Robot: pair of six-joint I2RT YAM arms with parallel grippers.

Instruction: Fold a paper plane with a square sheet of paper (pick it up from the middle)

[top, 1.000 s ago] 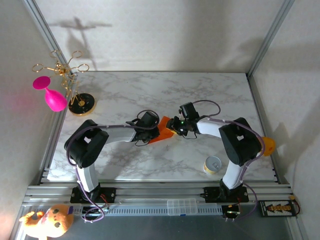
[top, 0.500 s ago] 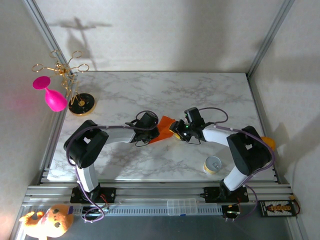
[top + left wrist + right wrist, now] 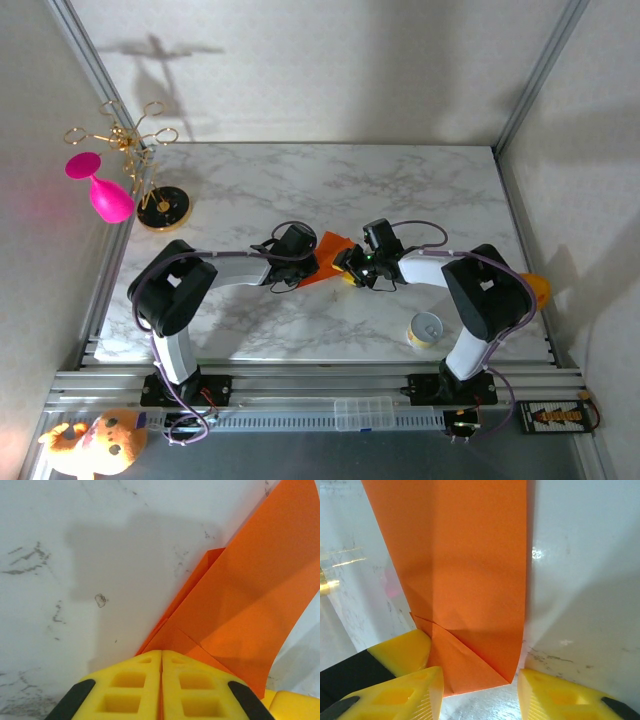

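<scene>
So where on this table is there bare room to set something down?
The far half of the marble table is bare, from the gold stand to its right edge. So is the near strip between the left arm and the yellow can. Mid-table is crowded: the right arm meets the left at the orange paper.

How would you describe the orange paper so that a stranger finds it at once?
Look at the middle of the marble table. The orange paper is there, pinched in the left gripper, the right gripper open around its end. It is flat, thin and creased, unlike the round yellow can.
</scene>
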